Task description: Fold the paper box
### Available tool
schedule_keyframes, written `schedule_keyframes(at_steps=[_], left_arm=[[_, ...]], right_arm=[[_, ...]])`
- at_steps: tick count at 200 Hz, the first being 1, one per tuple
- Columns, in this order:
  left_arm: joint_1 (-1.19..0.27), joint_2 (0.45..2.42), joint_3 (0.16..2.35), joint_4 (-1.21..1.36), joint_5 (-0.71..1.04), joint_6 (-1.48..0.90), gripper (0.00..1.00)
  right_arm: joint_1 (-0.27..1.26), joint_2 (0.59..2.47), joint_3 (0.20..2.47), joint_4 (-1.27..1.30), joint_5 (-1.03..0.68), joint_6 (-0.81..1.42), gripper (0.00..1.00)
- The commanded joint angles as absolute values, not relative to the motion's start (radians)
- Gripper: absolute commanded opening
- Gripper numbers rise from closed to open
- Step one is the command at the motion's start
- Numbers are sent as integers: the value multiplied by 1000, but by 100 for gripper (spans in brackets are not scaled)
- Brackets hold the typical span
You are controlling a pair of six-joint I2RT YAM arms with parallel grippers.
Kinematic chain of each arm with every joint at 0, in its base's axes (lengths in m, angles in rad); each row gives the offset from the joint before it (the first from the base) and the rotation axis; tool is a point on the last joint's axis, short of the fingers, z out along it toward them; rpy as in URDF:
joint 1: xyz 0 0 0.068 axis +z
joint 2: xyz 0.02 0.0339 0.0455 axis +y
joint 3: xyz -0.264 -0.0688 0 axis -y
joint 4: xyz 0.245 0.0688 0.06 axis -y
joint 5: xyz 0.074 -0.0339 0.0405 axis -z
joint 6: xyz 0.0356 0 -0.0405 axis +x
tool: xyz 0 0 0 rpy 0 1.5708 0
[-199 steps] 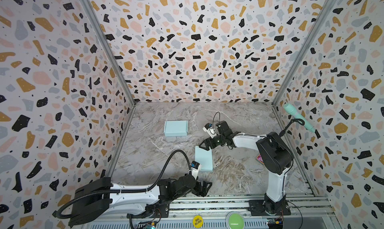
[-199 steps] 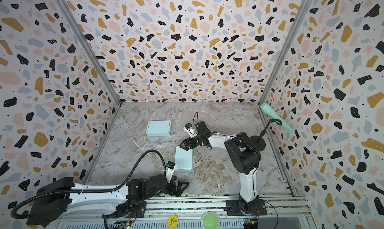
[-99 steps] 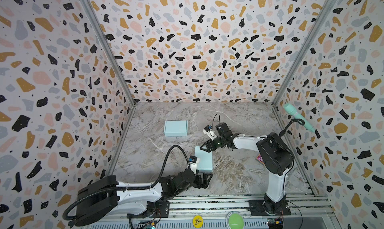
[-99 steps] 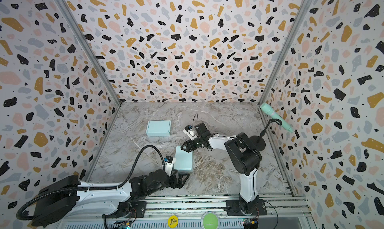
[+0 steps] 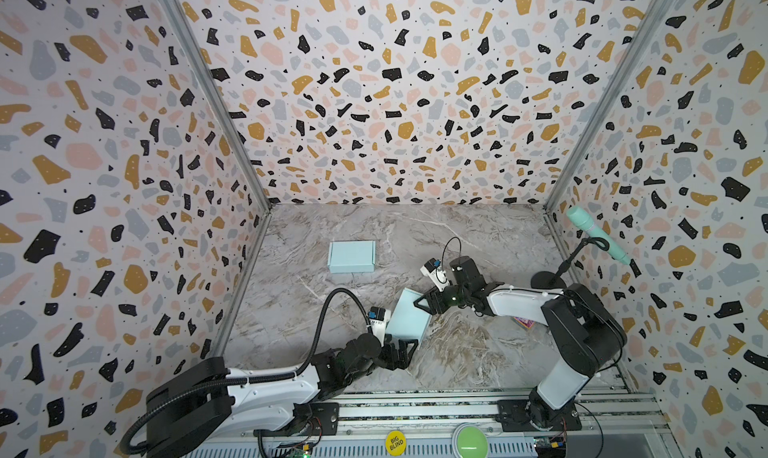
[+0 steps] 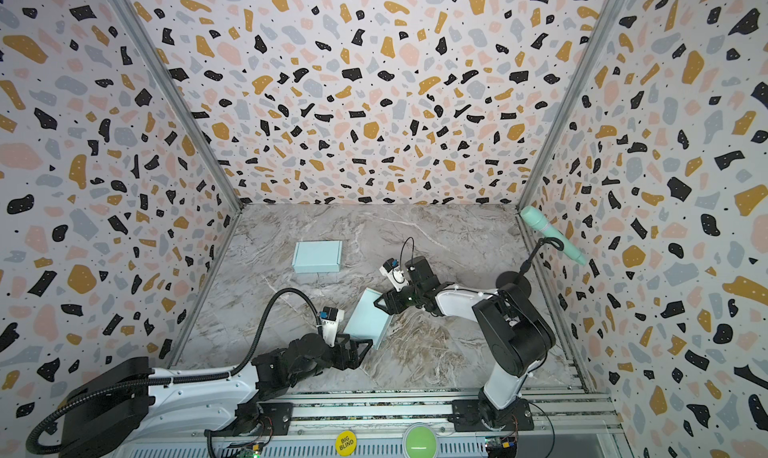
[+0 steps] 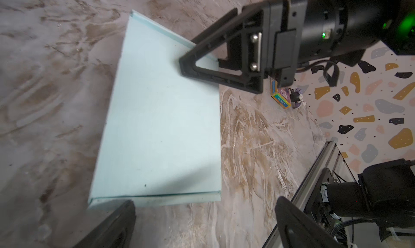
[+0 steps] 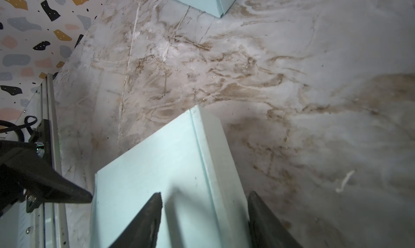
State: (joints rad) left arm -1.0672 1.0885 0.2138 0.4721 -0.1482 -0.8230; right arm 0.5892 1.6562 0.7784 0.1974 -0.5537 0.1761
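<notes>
The paper box is a closed light blue carton lying flat mid-floor. In both top views my right gripper sits at its far end. In the right wrist view the right gripper is open and straddles the box's short far edge, one finger over the top face and the other beside the side wall. My left gripper stands wide open just short of the near end of the box, holding nothing.
A second light blue box lies farther back on the left. A small colourful pack sits under the right arm. A mint microphone on a stand stands by the right wall. The metal rail runs along the front.
My left gripper has edged closer to the box's near end. The right gripper's jaws have narrowed around the far edge, and the box looks slightly turned.
</notes>
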Motion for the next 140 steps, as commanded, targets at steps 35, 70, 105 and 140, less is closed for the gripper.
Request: schedule_keyframes(at_steps=[35,70,105,140], left_arm=[[-1017,1104,228,489,-117,-777,95],[-992,1121,245,489,-111,-761,96],[-973,1140,264,478,-96,-748,95],[-971,1143,288,357,-155,-746,94]], right_arm=[[614,1500,637,220,-600,251,62],[614,1448,565,227,-593,284,63],[619,1398,507,263,-593,319,64],[621,1375,483,289,-594,352,63]])
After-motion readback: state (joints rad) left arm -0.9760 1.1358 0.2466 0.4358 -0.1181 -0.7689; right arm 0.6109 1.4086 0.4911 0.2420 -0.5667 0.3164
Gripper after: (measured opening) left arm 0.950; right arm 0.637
